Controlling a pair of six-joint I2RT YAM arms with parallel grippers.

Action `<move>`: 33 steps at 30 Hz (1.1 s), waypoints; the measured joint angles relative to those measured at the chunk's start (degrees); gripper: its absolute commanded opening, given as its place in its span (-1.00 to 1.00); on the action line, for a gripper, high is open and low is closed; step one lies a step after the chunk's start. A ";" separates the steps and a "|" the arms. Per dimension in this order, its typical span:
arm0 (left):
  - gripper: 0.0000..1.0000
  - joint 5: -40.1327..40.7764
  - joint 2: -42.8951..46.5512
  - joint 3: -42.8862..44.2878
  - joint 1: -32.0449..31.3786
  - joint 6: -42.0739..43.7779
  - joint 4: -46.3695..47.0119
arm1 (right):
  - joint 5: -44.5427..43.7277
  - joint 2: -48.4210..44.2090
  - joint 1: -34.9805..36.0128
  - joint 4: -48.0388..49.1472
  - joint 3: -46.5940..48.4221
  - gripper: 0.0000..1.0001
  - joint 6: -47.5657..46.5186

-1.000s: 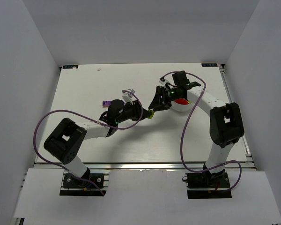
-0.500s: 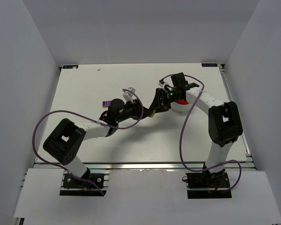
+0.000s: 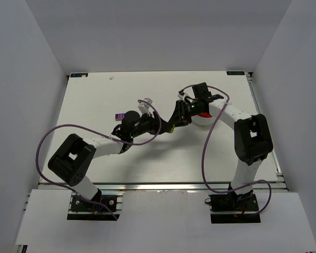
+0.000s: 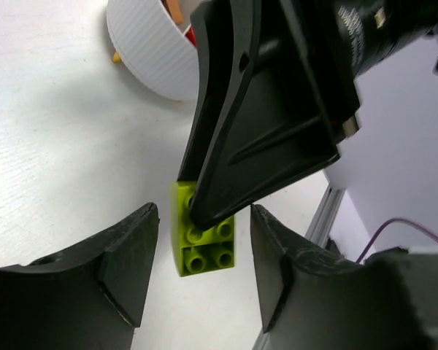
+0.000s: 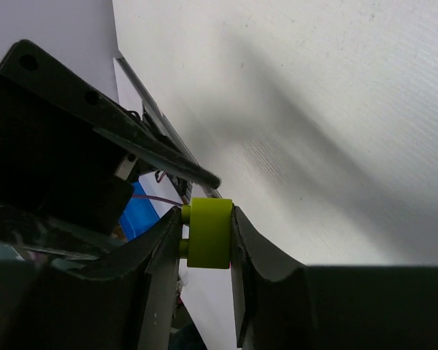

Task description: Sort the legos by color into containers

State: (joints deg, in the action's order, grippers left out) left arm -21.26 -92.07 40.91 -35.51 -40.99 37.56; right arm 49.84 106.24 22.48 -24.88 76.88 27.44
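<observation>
Handover just made mid-worktop, near divided bowl (image 4: 150, 51). Right hand (image 5: 204, 226) has clamped onto yellow-green lego brick (image 4: 203, 240). Left hand (image 4: 202, 251) has let go, its fingers spread either side, not touching. Brick looks ready to go to its compartment.

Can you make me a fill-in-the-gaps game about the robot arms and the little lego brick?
1. The right gripper pinches one yellow-green brick ____ its two fingers.
2. The left gripper has a finger on each side of that brick without touching it, so it is ____.
3. The ribbed round bowl on the table is coloured ____.

Missing words: between; open; white.
</observation>
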 measured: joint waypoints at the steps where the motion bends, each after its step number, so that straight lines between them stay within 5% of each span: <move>1: 0.39 0.24 0.33 0.00 0.00 -0.02 -0.04 | 0.09 0.00 0.00 -0.04 0.00 -1.00 -0.35; 5: 0.59 2.23 3.32 0.20 -0.02 -0.11 -1.01 | -1.88 0.00 -0.02 -2.12 1.20 -1.00 -4.39; 7: 0.96 3.37 5.86 0.20 -0.02 0.07 -1.49 | -4.09 -0.31 -0.22 -3.13 2.97 -1.00 -7.52; 14: 0.96 11.41 16.22 0.09 -0.04 -0.57 -8.83 | -11.15 -7.21 -7.04 -4.46 5.90 -1.00 -16.39; 23: 0.96 31.69 26.49 -0.17 -0.02 -4.83 -28.81 | -23.12 -14.84 -20.22 -5.42 7.65 -1.00 -25.18; 33: 0.96 41.55 31.67 -1.11 0.61 -7.65 -40.44 | -37.68 -12.83 -21.88 -4.55 7.67 -1.00 -25.77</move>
State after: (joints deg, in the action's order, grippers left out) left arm 20.29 -60.40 39.79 -34.89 -48.64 -2.87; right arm 12.16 93.41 0.60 -29.43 84.55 1.67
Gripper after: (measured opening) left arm 0.982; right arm 0.348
